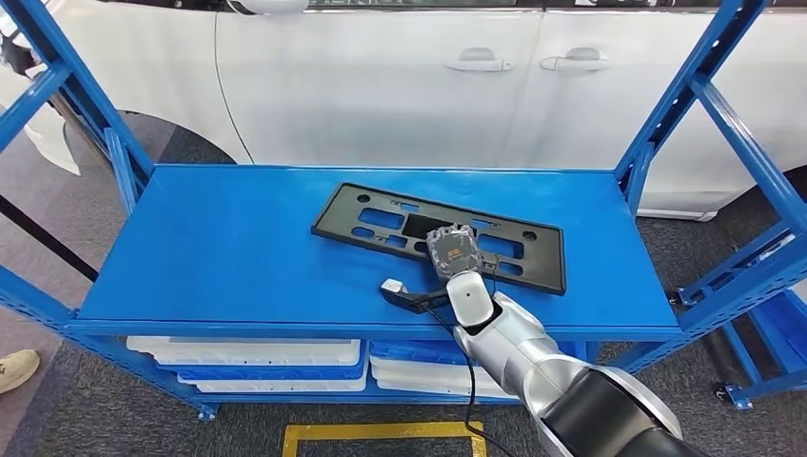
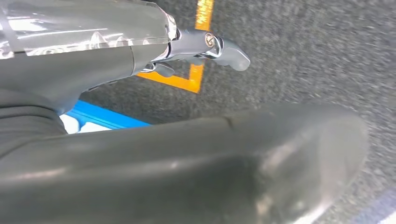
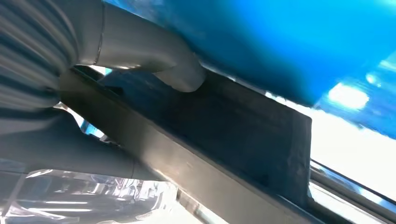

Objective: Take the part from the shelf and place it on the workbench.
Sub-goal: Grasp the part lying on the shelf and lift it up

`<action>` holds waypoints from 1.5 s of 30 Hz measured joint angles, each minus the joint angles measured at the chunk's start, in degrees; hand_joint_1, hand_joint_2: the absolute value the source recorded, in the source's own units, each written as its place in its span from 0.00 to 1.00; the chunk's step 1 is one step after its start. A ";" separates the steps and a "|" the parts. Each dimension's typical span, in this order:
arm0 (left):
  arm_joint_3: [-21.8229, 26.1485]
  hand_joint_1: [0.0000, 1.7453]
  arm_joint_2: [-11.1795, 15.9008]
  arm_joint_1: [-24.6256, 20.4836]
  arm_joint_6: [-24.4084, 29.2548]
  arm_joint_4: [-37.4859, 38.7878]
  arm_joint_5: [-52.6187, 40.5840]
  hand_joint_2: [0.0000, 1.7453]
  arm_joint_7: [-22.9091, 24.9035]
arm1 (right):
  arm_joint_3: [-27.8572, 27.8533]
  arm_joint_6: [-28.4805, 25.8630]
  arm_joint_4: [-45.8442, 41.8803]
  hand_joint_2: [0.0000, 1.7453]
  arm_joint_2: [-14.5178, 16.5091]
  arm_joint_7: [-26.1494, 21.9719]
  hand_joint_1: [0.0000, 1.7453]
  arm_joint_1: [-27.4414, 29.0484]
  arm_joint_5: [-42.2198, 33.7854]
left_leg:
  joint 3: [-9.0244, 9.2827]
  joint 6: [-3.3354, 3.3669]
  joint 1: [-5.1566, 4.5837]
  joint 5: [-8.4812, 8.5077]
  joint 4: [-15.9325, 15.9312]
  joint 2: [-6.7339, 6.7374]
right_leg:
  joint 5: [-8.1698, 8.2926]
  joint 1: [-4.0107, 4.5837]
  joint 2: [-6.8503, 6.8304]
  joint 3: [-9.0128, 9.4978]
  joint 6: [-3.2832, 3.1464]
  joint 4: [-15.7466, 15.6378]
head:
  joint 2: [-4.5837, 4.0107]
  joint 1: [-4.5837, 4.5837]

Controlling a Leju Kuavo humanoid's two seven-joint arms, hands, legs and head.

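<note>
The left hand (image 2: 205, 49) hangs low over grey carpet and an orange floor line; from its wrist view the fingers look open and stretched out with nothing between them, though most of them are hidden.

Further out, the right arm (image 1: 533, 367) reaches up over the front edge of the shelf (image 1: 219, 257). The right hand (image 1: 455, 251) rests at the near long edge of the part (image 1: 381, 218), a flat black plate with cut-outs lying on the blue shelf top, toward its right side. In the right wrist view the thumb (image 3: 180, 77) lies against one face of the part (image 3: 261, 140) and darker fingers sit on the other side, so the hand looks clamped on the near edge, but how firmly is unclear.

The part lies flat on the shelf, not lifted. Behind the shelf stands a white car (image 1: 400, 76).

By my reading, the task is at its start: the grasp is being made or just made. Lifting the part, carrying it off the shelf and setting it on the workbench are all left.
</note>
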 joint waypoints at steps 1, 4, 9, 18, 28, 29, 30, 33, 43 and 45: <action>-0.01 0.00 0.00 0.00 -0.12 0.00 0.00 0.25 -0.20 | -0.03 -0.08 0.03 1.00 -0.04 -0.01 1.00 0.12 0.00 | -0.13 0.16 -0.08 0.01 0.01 0.04 | -1.99 0.01 -0.06 -1.88 0.06 3.93 | 0.00 0.00; -0.03 0.00 0.04 0.05 -0.22 0.00 0.00 1.00 -0.93 | -0.15 -0.49 0.10 1.00 -0.14 -0.09 1.00 0.46 -0.01 | -0.20 0.29 -0.32 0.00 0.04 0.09 | -3.48 0.02 -0.09 -5.01 0.06 10.45 | 0.00 0.00; -0.75 0.00 0.00 -0.09 -0.37 0.00 0.00 1.00 -1.96 | -0.82 -2.96 0.07 1.00 -0.04 -1.50 1.00 0.29 0.06 | 0.07 -0.38 -0.74 -0.28 0.23 -0.05 | 3.45 0.47 -0.08 2.33 -1.17 -4.86 | 0.00 0.00; -1.35 0.00 0.10 -0.47 -1.88 0.00 0.00 1.00 -2.42 | -12.20 -16.19 -9.46 1.00 1.93 -25.41 1.00 2.47 -16.48 | -7.61 -2.87 -0.18 -7.71 16.03 -0.08 | 4.08 0.22 -0.10 2.54 -2.86 -6.46 | 0.00 0.00; -1.37 0.00 0.22 -0.72 -2.21 0.00 -0.01 1.00 -2.32 | -21.29 -11.70 -22.70 1.00 3.13 -47.04 1.00 7.82 -40.30 | -1.45 -0.91 -0.25 0.29 0.56 0.04 | 2.74 0.50 -0.17 2.42 -0.81 -5.41 | 0.00 0.00; -1.37 0.00 0.22 -0.76 -2.42 0.00 -0.01 1.00 -2.37 | -21.94 -8.67 -27.37 1.00 3.16 -53.03 1.00 9.91 -48.43 | -1.39 -0.52 -0.14 0.34 0.44 0.05 | 1.78 0.46 -0.20 1.96 -0.60 -4.22 | 0.00 0.00; -1.37 0.00 0.22 -0.81 -2.82 0.00 0.00 1.00 -2.51 | -22.34 -4.79 -33.97 1.00 2.95 -57.72 1.00 12.38 -57.75 | -1.32 -0.14 -0.06 0.36 0.33 0.04 | 0.17 0.44 -0.22 0.88 -0.43 -1.71 | 0.00 0.00; -1.35 0.00 0.22 -0.76 -4.41 0.00 -0.01 1.00 -3.10 | -22.38 6.22 -54.50 1.00 0.97 -63.07 1.00 19.63 -79.10 | -1.26 0.49 -0.29 0.10 0.39 -0.25 | -4.72 0.39 -0.23 -4.54 -0.28 9.56 | 0.00 0.00; -1.32 0.00 0.17 -0.72 -6.40 0.01 0.00 1.00 -5.09 | -17.68 35.81 -90.67 1.00 -5.38 -62.58 1.00 30.92 -102.50 | -0.18 -1.23 -1.01 -1.75 1.13 -0.17 | 3.55 0.71 -0.15 1.14 -2.11 -4.98 | 0.00 0.00; -1.32 0.00 0.09 -0.73 -6.39 0.02 0.00 1.00 -5.06 | -16.94 38.37 -93.02 1.00 -5.56 -61.85 1.00 31.43 -103.77 | -1.18 -1.90 -0.89 -3.73 3.81 -0.17 | 3.71 0.52 -0.20 1.38 -2.75 -5.34 | 0.00 0.00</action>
